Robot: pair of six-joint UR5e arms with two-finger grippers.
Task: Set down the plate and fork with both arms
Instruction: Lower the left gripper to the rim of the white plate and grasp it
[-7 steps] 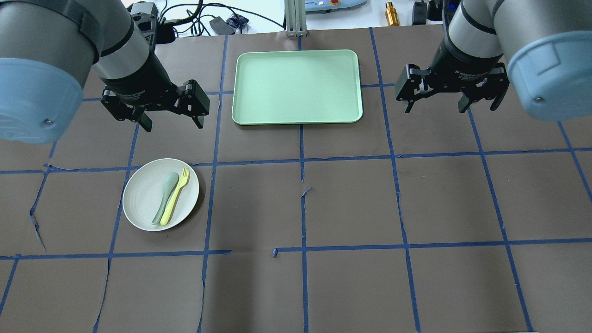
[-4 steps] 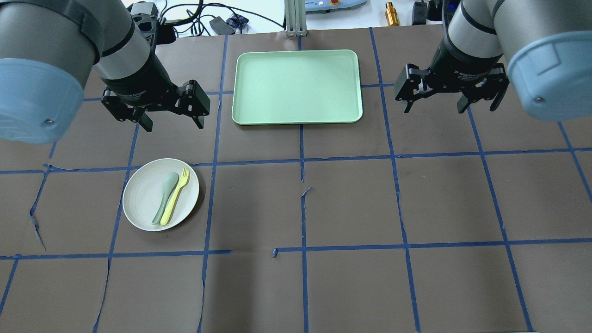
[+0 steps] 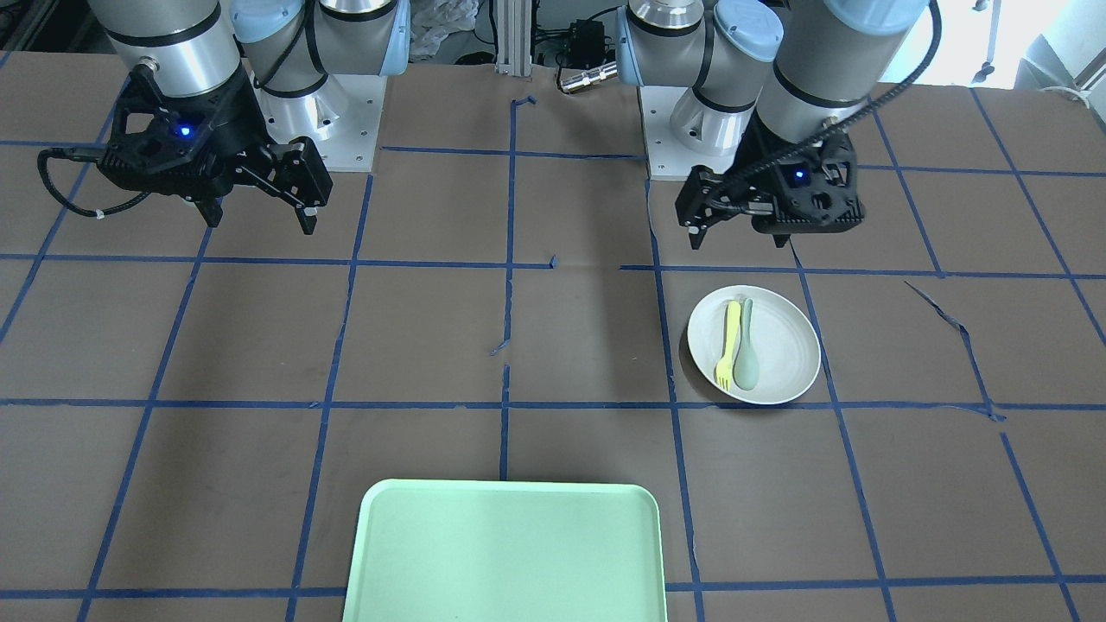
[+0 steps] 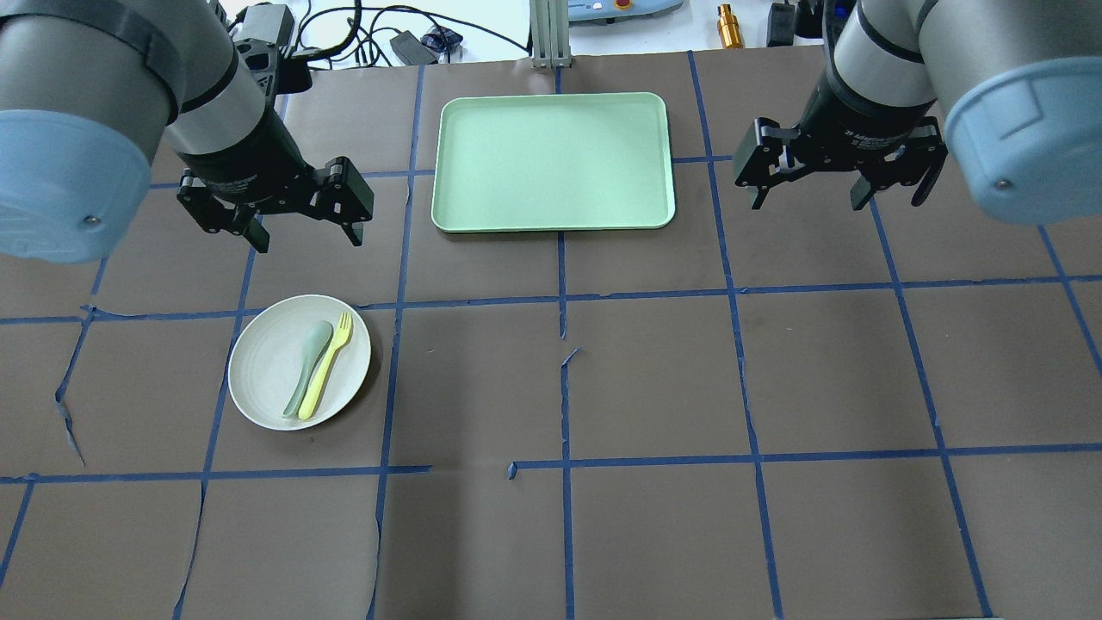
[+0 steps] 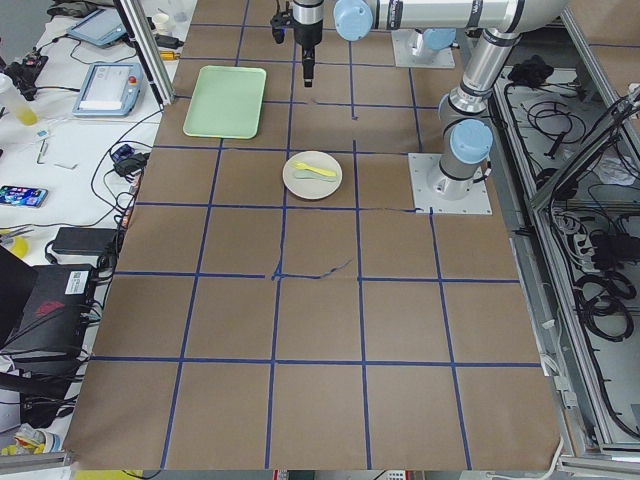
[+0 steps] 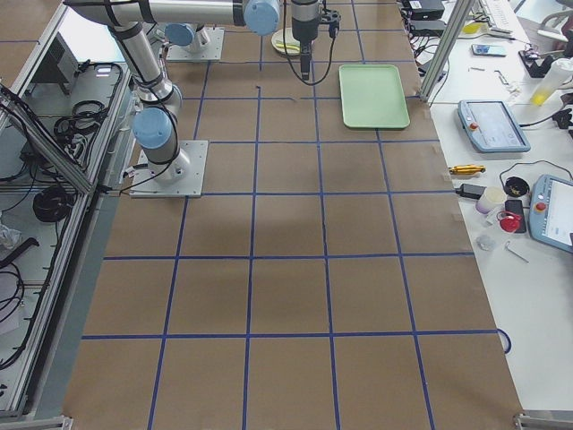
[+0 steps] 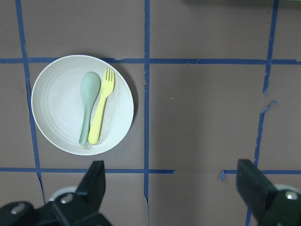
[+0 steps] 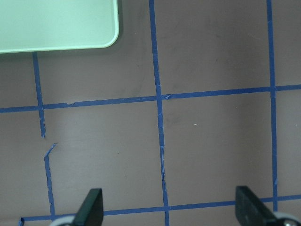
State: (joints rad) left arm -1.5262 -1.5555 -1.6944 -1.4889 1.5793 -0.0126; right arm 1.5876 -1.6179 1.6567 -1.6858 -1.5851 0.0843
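Note:
The off-white plate (image 4: 258, 379) lies on the table's left half, with the pale-yellow fork (image 4: 327, 366) and a grey-green spoon (image 4: 308, 366) side by side in it. My left gripper (image 4: 306, 241) is open and empty, hovering above the table just beyond the plate. The left wrist view shows the plate (image 7: 56, 108), the fork (image 7: 101, 113) and the spoon (image 7: 87, 103) ahead of its open fingers (image 7: 94, 183). My right gripper (image 4: 809, 202) is open and empty, over bare table right of the tray. In the front view the plate (image 3: 786, 345) sits below the left gripper (image 3: 743, 238).
A rectangular light-green tray (image 4: 551, 159) lies at the far centre of the table; its corner shows in the right wrist view (image 8: 56, 23). Blue tape lines cross the brown table cover. Cables and tools lie beyond the far edge.
My left gripper has shifted a little to the left and toward the plate. The right gripper has hardly moved. Plate, fork and spoon are where they were.

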